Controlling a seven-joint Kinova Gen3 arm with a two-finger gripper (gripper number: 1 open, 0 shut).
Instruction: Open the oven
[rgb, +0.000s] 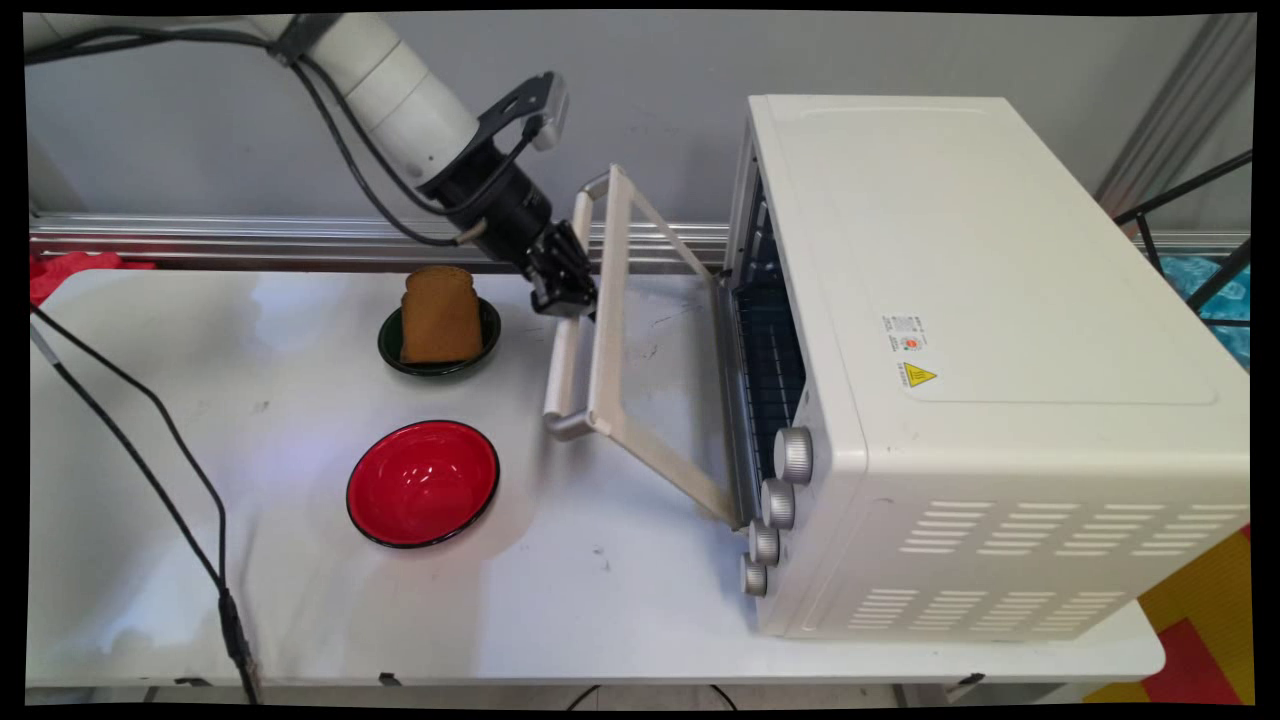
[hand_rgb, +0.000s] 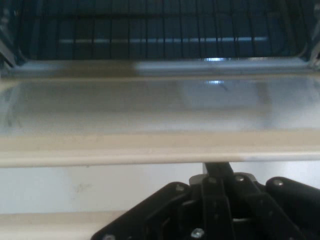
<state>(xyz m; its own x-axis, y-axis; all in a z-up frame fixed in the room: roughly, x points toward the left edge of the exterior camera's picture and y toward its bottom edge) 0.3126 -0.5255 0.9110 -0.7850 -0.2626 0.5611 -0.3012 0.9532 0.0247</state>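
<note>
My black gripper (rgb: 570, 298) is near the middle of the handle (rgb: 562, 370) of a white toaster oven's (rgb: 1000, 300) glass door (rgb: 655, 350), which hangs partly open, tilted toward the table. The fingers look shut and tucked into the gap between handle and door frame. In the hand view the gripper (hand_rgb: 217, 170) reaches up to the cream door frame (hand_rgb: 150, 147), with the handle (hand_rgb: 45, 225) below it and the oven's wire rack (hand_rgb: 150, 30) beyond the glass. Nothing is held between the fingers.
A slice of brown toast (rgb: 438, 315) stands in a dark green bowl (rgb: 487, 338) left of the gripper. A red bowl (rgb: 422, 483) sits nearer the front. Several silver knobs (rgb: 793, 455) line the oven's front. A black cable (rgb: 150, 440) crosses the table's left side.
</note>
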